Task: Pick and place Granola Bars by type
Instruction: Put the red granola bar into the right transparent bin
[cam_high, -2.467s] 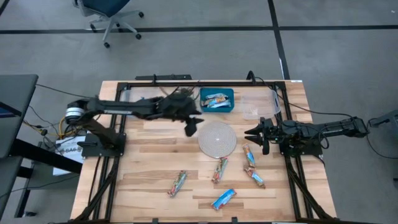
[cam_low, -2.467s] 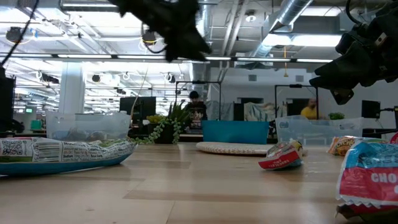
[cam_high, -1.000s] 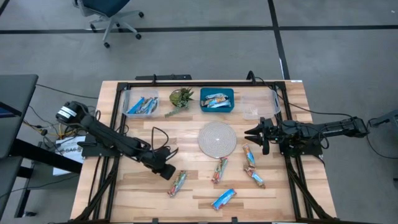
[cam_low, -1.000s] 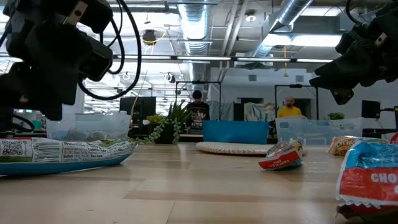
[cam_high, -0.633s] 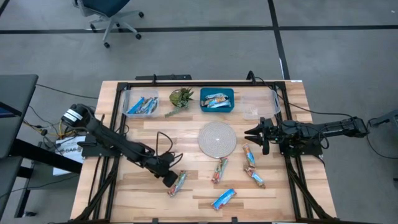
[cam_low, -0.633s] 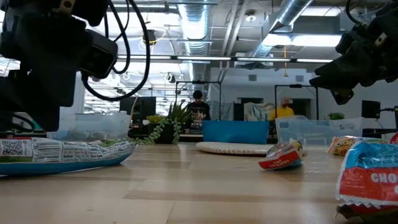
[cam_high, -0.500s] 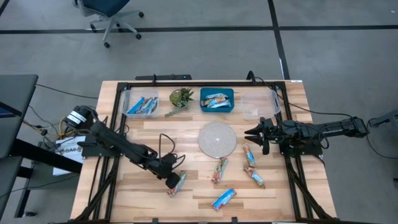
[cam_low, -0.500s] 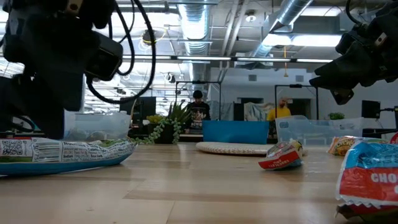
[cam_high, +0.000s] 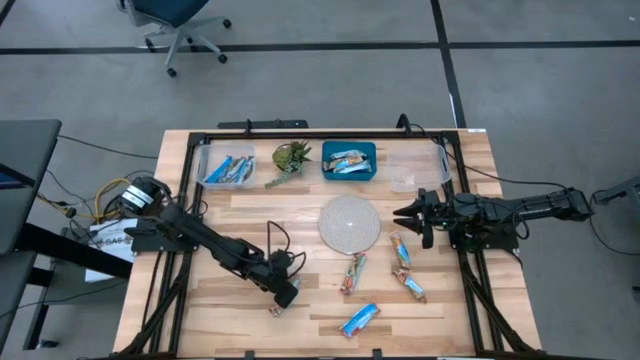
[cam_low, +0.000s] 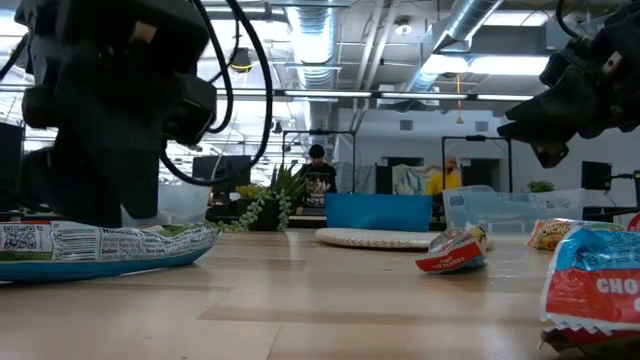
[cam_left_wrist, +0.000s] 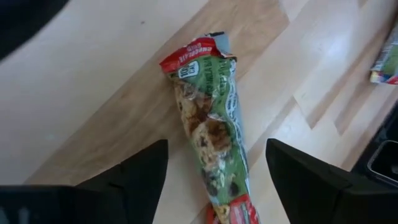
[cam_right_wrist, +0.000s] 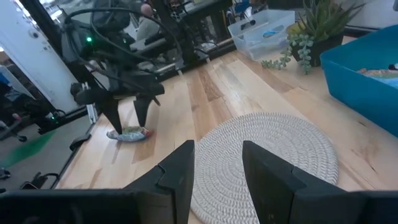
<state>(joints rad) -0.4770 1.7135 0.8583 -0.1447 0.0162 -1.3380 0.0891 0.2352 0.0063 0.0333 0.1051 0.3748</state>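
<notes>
The butcher-block table (cam_high: 230, 225) sits on grey floor, with an office chair (cam_high: 178, 22) beyond its far edge and a dark desk (cam_high: 20, 170) off its left side; the low view looks past it into an open workspace where a person in yellow (cam_low: 449, 176) stands far off. The table's widest bare stretch is the left-centre band of planks; its front-left corner is also bare. Along the far edge stand a clear bin (cam_high: 226, 168) holding blue bars, a leafy plant (cam_high: 290, 158), a blue bin (cam_high: 349, 161) with bars in it, and an empty-looking clear bin (cam_high: 412, 168). The round woven mat (cam_high: 349, 223) lies at mid-table. The left tool (cam_high: 285, 293) is low over the front-left area, its fingers spread wide to either side of a green-wrapped granola bar (cam_left_wrist: 211, 127) that lies flat on the wood, not gripped. The right tool (cam_high: 412, 213) hangs above the table just right of the mat, fingers partly apart, holding nothing. Loose bars lie in front of the mat: a green-and-red one, two orange-and-blue ones (cam_high: 402, 250) and, nearest the front edge, a blue one (cam_high: 359, 320).
</notes>
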